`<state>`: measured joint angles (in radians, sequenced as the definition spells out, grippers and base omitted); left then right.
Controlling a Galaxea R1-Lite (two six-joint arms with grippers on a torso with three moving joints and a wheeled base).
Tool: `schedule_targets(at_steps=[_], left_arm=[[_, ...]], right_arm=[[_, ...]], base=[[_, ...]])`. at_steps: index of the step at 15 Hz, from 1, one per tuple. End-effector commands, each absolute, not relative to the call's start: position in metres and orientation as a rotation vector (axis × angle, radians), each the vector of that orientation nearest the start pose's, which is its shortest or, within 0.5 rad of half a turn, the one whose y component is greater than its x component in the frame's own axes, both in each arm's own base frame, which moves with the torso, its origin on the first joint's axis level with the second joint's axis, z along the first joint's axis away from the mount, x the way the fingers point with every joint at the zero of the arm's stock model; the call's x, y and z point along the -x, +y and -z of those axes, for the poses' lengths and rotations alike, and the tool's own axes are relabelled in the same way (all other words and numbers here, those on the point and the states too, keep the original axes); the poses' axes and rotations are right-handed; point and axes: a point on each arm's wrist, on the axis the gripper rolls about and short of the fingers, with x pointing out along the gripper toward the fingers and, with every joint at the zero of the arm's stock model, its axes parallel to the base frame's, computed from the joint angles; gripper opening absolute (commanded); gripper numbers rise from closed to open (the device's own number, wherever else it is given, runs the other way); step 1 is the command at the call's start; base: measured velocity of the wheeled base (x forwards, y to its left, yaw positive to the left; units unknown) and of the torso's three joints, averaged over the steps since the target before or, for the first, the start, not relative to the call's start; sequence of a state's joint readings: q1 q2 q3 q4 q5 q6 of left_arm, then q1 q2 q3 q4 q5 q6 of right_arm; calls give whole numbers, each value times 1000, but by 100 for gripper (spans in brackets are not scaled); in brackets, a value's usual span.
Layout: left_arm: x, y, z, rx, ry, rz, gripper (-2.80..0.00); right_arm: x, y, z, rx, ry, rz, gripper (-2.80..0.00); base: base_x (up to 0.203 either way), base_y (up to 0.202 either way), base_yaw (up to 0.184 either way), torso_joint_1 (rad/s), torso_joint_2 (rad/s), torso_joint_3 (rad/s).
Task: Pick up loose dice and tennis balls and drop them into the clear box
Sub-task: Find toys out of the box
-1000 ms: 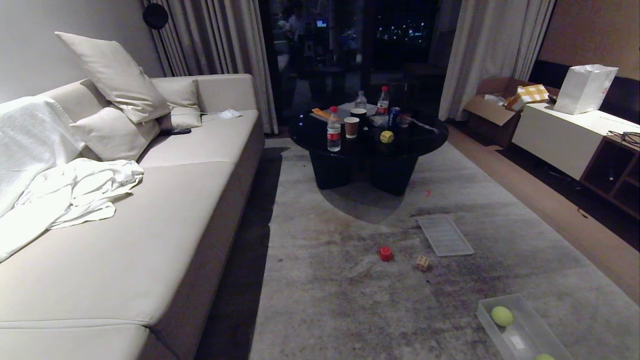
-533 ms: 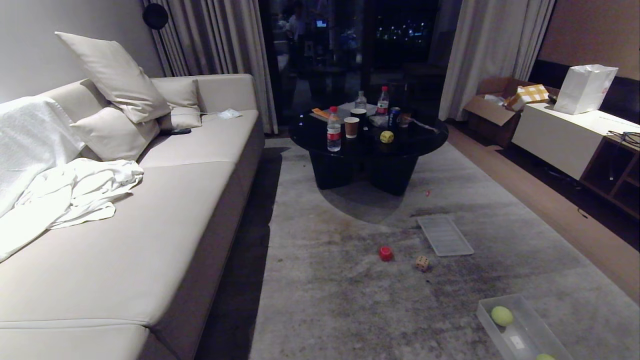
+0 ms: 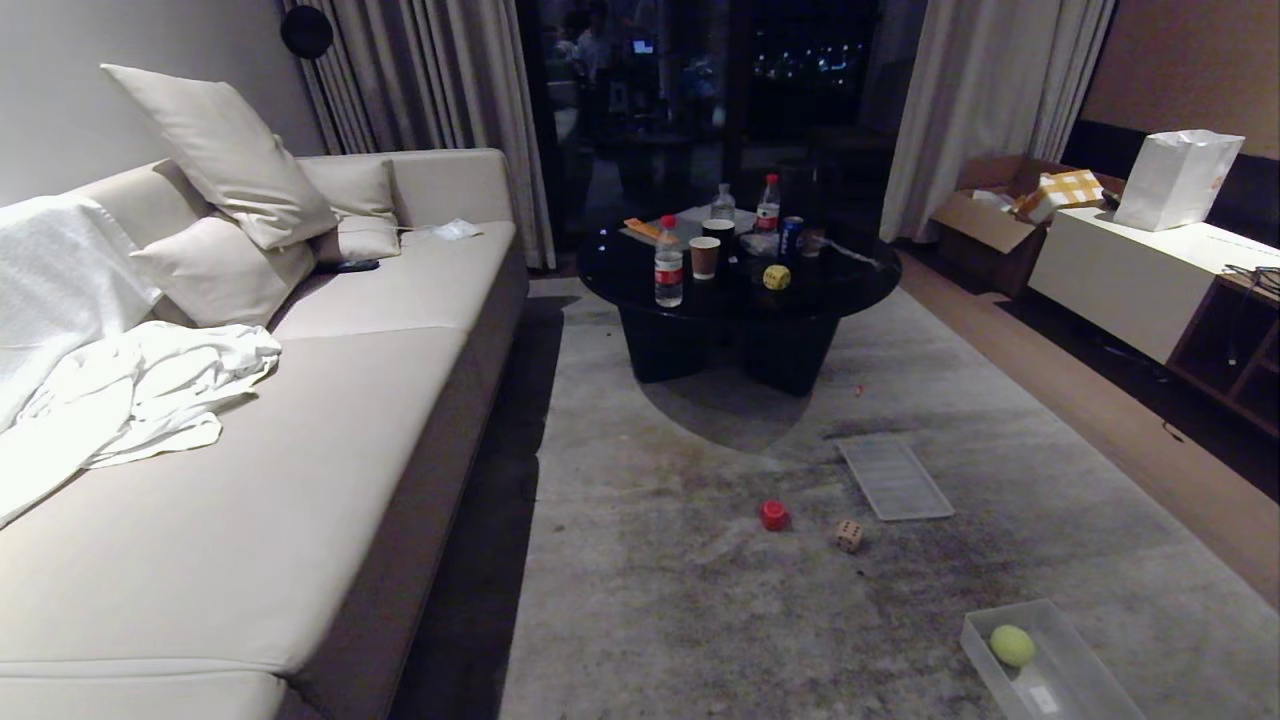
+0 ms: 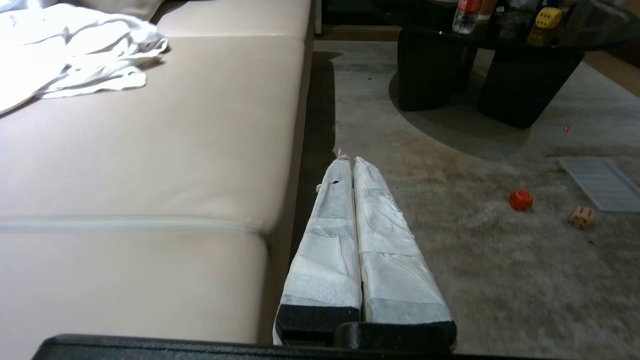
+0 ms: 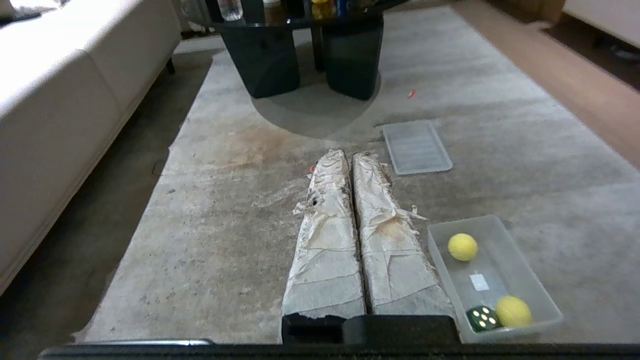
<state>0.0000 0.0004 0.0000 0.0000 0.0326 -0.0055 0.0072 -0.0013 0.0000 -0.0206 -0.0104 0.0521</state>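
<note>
Living-room rug [image 3: 700,620], dim light. Nearest: clear box [image 5: 542,300] on the rug at the robot's right, already holding two tennis balls [image 5: 462,247] and a green die [image 5: 482,318]. Left gripper [image 4: 350,162] and right gripper [image 5: 349,156] both up high, fingers pressed together, nothing held. Farther out: red die [image 3: 773,515] and tan die [image 3: 848,534] loose beside the lid [image 3: 893,478]. Yellow die [image 3: 776,277] on the table [image 3: 640,285]. Suggest driving close to the red die, opening fingers before descending, squaring them to flat faces.
</note>
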Motion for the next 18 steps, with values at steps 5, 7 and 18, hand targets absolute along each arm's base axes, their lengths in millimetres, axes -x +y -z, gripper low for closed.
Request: schedule_targets(at_steps=[5, 7, 18], left_arm=[[23, 1, -75, 6, 3, -32, -280], [23, 1, -75, 5, 3, -32, -280], [23, 1, -75, 5, 1, -32, -280]], right_arm=[[22, 0, -75, -52, -11, 3, -280], [22, 0, -75, -54, -11, 3, -280], [22, 0, -75, -52, -11, 3, -280]], base=[[183, 0, 0, 3, 0, 2], [183, 0, -1, 7, 6, 3], [183, 0, -1, 2, 3, 2]])
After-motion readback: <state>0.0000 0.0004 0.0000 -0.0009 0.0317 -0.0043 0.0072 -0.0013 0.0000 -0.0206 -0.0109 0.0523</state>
